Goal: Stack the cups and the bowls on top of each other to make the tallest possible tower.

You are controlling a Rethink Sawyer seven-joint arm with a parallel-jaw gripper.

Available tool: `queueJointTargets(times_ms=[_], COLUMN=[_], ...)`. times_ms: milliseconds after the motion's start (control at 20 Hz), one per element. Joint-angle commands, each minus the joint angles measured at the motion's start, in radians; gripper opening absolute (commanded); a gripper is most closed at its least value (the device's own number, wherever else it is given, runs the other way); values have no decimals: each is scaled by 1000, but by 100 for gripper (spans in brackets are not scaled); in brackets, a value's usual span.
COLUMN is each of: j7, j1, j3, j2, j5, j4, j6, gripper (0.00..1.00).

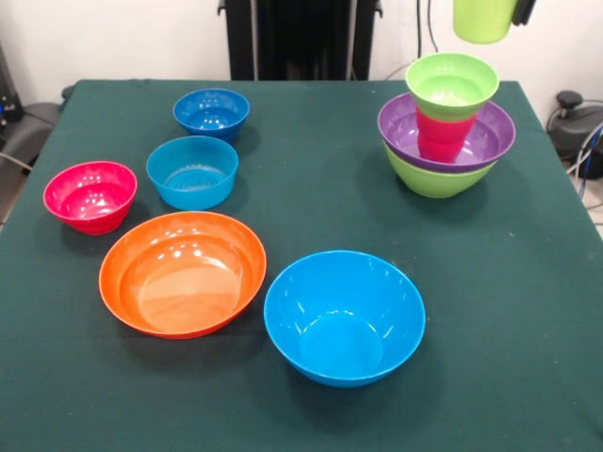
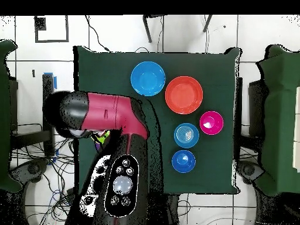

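The tower stands at the table's right in the front view: a large lime-green bowl (image 1: 435, 179) holds a purple bowl (image 1: 490, 139), a red cup (image 1: 441, 137) and a small lime-green bowl (image 1: 452, 85) on top. A lime-green cup (image 1: 482, 19) hangs in the air just above and to the right of the tower, at the picture's top edge. My gripper (image 1: 513, 9) is shut on its rim; only one dark finger shows. In the overhead view my red arm (image 2: 108, 111) hides the tower and gripper, apart from a sliver of lime green (image 2: 104, 137).
Loose bowls lie on the table's other half: dark blue (image 1: 211, 113) (image 2: 183, 161), small light blue (image 1: 192, 171) (image 2: 186, 135), pink-red (image 1: 90, 196) (image 2: 211, 122), large orange (image 1: 183, 273) (image 2: 183, 95), large light blue (image 1: 344, 315) (image 2: 147, 78). Green cloth (image 1: 320, 188) covers the table.
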Motion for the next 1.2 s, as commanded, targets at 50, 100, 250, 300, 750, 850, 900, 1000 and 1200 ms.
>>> queueJointTargets(times_ms=[50, 100, 250, 300, 750, 850, 900, 1000, 1200], j7=[72, 74, 81, 85, 85, 89, 89, 88, 83], j1=[11, 11, 15, 19, 27, 35, 37, 40, 43], j3=[71, 71, 70, 68, 71, 71, 71, 74, 77], j2=[50, 58, 73, 75, 94, 95, 97, 96, 90], j5=[-20, -23, -28, -30, -29, -27, -26, -24, -19], j4=[151, 157, 172, 176, 194, 203, 207, 217, 228], j6=[-165, -185, -229, -238, -284, -296, -301, -308, -293], gripper=[0, 0, 0, 0, 0, 0, 0, 0, 0])
